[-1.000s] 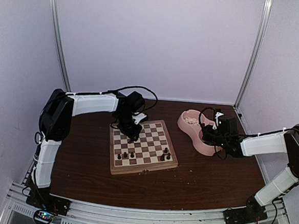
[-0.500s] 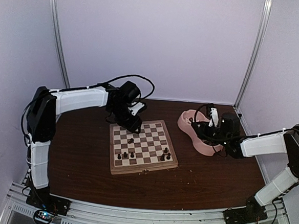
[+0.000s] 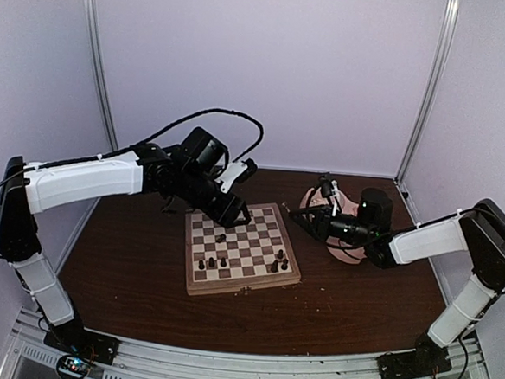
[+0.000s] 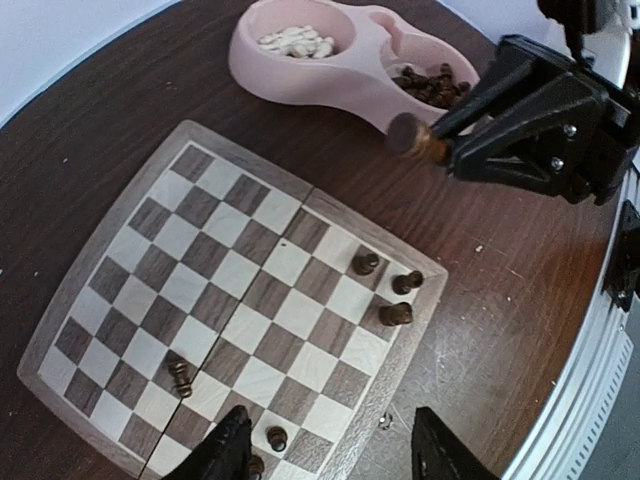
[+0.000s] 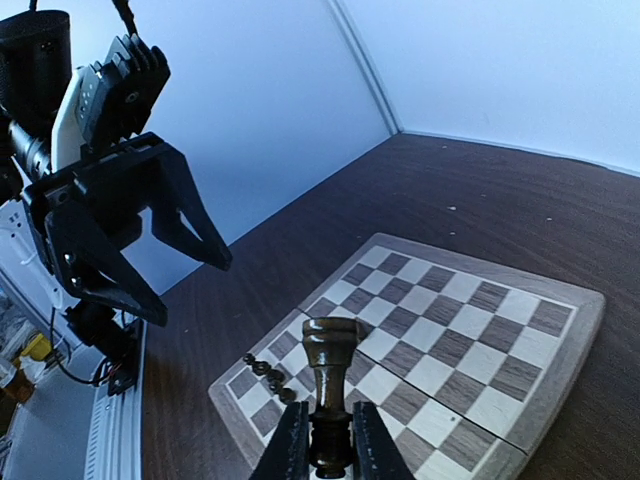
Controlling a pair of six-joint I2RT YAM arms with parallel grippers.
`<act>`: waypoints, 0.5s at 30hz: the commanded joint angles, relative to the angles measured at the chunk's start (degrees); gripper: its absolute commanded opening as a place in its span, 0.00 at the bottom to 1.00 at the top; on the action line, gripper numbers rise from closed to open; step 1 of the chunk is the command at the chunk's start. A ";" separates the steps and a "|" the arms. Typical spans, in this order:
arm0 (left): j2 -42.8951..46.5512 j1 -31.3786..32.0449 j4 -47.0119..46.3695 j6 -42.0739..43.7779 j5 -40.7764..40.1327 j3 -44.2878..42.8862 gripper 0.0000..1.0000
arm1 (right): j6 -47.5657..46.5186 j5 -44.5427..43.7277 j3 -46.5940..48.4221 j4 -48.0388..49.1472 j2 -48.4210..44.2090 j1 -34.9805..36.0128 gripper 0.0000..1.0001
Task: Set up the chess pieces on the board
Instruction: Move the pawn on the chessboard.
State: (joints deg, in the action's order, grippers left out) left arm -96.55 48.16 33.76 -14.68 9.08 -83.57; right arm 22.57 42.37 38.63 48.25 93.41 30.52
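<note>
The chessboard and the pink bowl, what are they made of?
The chessboard looks like wood: visible grain in the dark squares and pale frame, with a matte finish. The pink bowl looks like moulded plastic, perhaps glazed ceramic: smooth, uniformly coloured, rounded walls with a soft sheen.

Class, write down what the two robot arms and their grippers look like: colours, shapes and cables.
Both the left arm and right arm have white tubular links and bulky black joints. Loose black cables loop along them. The left gripper and right gripper each have two black, angular, tapering fingers.
</note>
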 commanded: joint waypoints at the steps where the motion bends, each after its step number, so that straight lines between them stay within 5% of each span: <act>1: 1.29 1.40 -6.41 4.38 1.33 1.95 0.55 | -1.16 6.66 4.22 -2.41 0.70 2.21 0.00; 4: 4.85 1.41 -12.71 9.38 0.65 7.84 0.55 | -2.53 7.24 7.71 -10.67 0.45 3.06 0.00; 9: 13.74 1.39 -28.14 21.08 -1.95 22.78 0.59 | -8.49 7.68 17.95 -38.33 0.40 5.38 0.00; 15: 21.26 1.39 -44.25 28.78 -1.03 36.52 0.59 | -10.34 12.27 22.35 -56.20 -0.83 6.39 0.00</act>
State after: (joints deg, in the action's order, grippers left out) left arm -78.63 49.71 5.10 5.98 7.57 -51.75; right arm 15.18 49.84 58.85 10.11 93.78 36.34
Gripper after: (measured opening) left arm 0.592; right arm 0.136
